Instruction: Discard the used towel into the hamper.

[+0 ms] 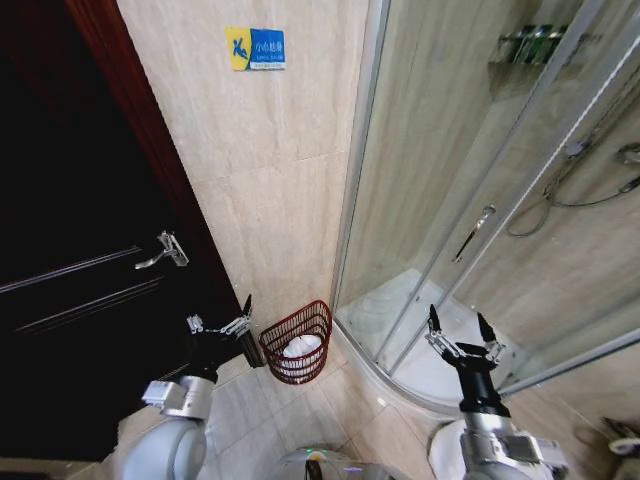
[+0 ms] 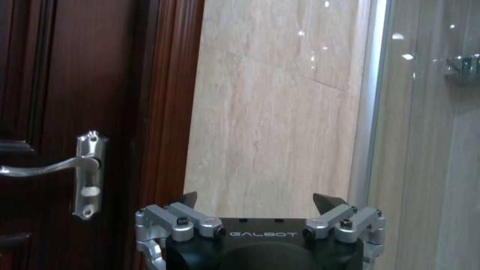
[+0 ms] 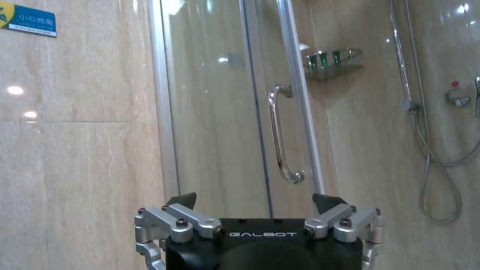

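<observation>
The hamper (image 1: 297, 341) is a small round red-brown wire basket on the floor, against the beige wall beside the shower's frame. A white towel (image 1: 301, 347) lies bunched inside it. My left gripper (image 1: 222, 318) hangs open just left of the hamper, holding nothing; in the left wrist view the left gripper (image 2: 263, 198) faces the wall and door frame. My right gripper (image 1: 459, 328) stands open and empty to the right, before the shower base; in the right wrist view the right gripper (image 3: 256, 199) points at the glass door.
A dark wooden door (image 1: 70, 250) with a metal lever handle (image 1: 165, 252) stands at the left. The curved glass shower enclosure (image 1: 470, 200) with its raised white base (image 1: 420, 340) fills the right. A blue-yellow sign (image 1: 255, 48) is on the wall. Tiled floor lies in front.
</observation>
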Motion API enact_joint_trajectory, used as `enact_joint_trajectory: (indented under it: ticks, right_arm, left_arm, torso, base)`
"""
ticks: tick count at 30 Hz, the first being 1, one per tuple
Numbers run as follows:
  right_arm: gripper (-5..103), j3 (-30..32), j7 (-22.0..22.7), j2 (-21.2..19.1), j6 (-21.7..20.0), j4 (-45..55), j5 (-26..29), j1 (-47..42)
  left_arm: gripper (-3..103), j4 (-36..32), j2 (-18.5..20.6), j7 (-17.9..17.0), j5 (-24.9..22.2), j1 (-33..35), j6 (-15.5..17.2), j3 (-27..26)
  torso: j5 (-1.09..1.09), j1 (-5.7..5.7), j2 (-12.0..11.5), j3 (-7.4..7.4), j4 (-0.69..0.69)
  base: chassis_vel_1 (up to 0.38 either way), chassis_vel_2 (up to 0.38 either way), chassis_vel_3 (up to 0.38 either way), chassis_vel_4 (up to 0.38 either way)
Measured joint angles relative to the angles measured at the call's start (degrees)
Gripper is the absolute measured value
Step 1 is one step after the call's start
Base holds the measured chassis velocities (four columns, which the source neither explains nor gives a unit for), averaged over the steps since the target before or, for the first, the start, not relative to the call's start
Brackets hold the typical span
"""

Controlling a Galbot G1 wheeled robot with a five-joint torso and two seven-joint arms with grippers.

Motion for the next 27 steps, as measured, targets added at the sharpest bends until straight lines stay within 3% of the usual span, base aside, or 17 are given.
enact_joint_trajectory:
  ticks: [5, 10, 20, 27]
  right_arm:
    - [100, -0.2, 0.0, -0.2, 0.1, -0.5, 0.2, 0.3]
    - [100, -0.1, 0.0, -0.3, 0.2, -0.6, 0.4, 0.4]
    - [100, 1.2, -1.2, -0.3, 5.0, -0.9, 2.6, 0.7]
    - [100, 1.8, -1.3, -0.3, 5.5, 0.0, 3.8, 0.4]
  left_arm:
    - [100, 1.3, 1.2, 0.0, -1.0, 0.0, -2.5, -0.6]
    - [100, 1.7, 1.7, 0.0, -1.2, -0.2, -2.8, -0.8]
    - [100, 1.9, 1.8, 0.0, -1.3, -0.2, -2.8, -0.8]
    - [100, 1.9, 1.9, -0.1, -1.3, -0.3, -2.8, -0.7]
  torso:
    - [0.0, 0.0, 0.0, 0.0, 0.0]
    - [0.0, 0.0, 0.0, 0.0, 0.0]
    - [-0.01, 0.0, 0.0, 0.0, 0.01]
    - [-0.02, 0.0, 0.0, 0.0, 0.01]
  base:
    - [0.0, 0.0, 0.0, 0.0]
    - [0.0, 0.0, 0.0, 0.0]
    - [0.0, 0.0, 0.0, 0.0]
    - [0.0, 0.0, 0.0, 0.0]
